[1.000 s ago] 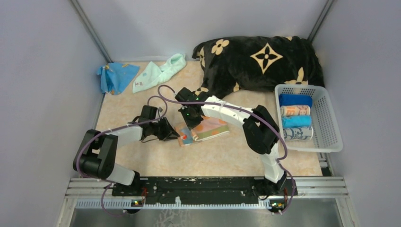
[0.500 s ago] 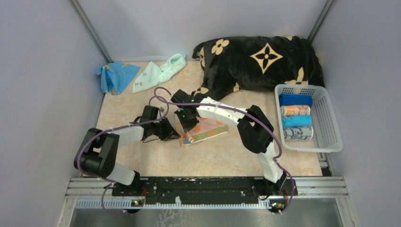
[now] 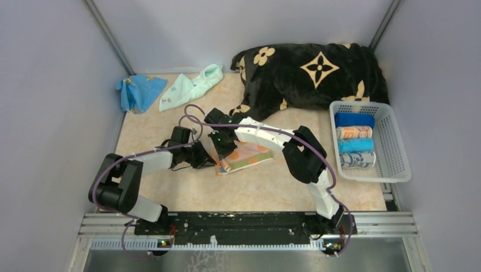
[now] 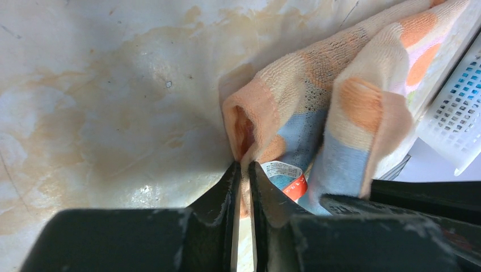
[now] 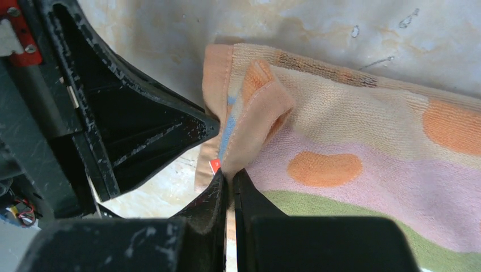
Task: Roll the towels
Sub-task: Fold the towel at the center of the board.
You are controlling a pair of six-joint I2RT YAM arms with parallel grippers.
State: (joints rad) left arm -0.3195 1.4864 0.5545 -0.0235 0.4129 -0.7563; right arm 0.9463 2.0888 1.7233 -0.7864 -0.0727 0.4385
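A striped towel with orange spots [image 3: 245, 156] lies folded in the middle of the table. My left gripper [image 3: 207, 161] is shut on its near left corner [image 4: 244, 119], next to the red-and-white label [image 4: 286, 178]. My right gripper [image 3: 222, 153] is shut on the folded edge of the same end [image 5: 258, 116]. The two grippers sit close together, almost touching. A mint green towel [image 3: 190, 86] and a blue towel [image 3: 138, 91] lie crumpled at the back left.
A big black blanket with beige flowers [image 3: 309, 73] is heaped at the back right. A white basket [image 3: 393, 148] at the right holds several rolled towels [image 3: 354, 146]. Grey walls close in the table on three sides.
My right gripper has moved a little left and nearer along the towel's end. The towel's left end has shifted slightly with it. My left arm has hardly moved.
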